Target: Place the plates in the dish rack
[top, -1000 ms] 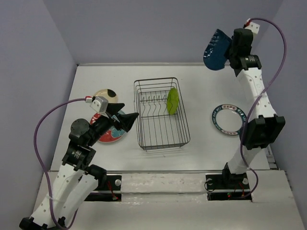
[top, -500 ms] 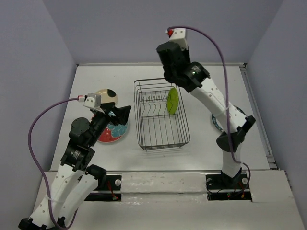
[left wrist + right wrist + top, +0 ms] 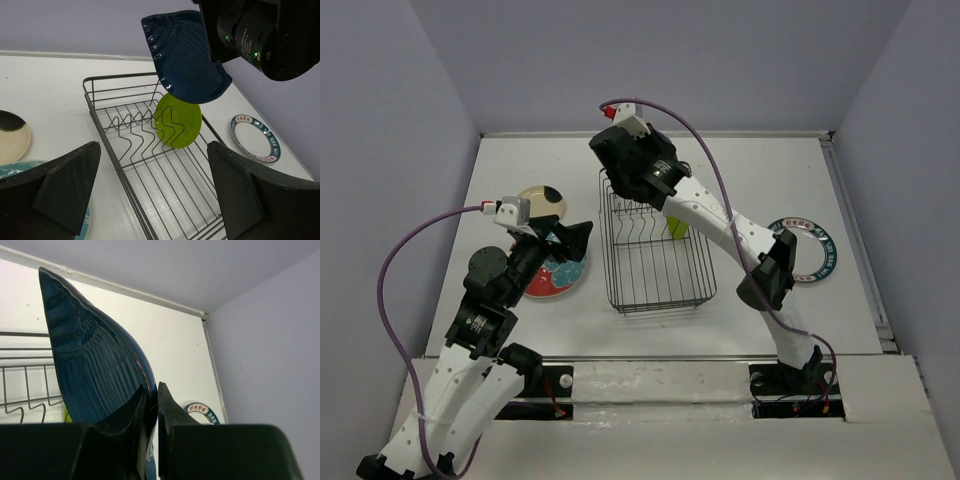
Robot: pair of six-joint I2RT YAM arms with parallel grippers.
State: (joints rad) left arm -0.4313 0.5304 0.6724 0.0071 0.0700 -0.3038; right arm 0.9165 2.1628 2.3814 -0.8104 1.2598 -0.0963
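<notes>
- White desk (image 3: pixel 760 170): rack (image 3: pixel 655 265) at centre, green plate (image 3: pixel 178 120) slotted inside.
- Right fingers (image 3: pixel 170 412) pinch blue plate (image 3: pixel 185 55) by its rim, above rack; looks glazed, so probably stiff, slippery, breakable.
- Left fingers (image 3: pixel 70 185) spread, empty.

Both arms are the same build: left arm (image 3: pixel 470 350) and right arm (image 3: pixel 720 215) have white links w/ small holes and black joints. A purple cable (image 3: pixel 395 270) runs from each wrist's white box (image 3: pixel 512 210) w/ red plug. Black base plates (image 3: pixel 790 385). Left end effector (image 3: pixel 155 192) has matte black wedge fingers (image 3: pixel 70 185). Green LEDs (image 3: pixel 256 54) on the right wrist.
</notes>
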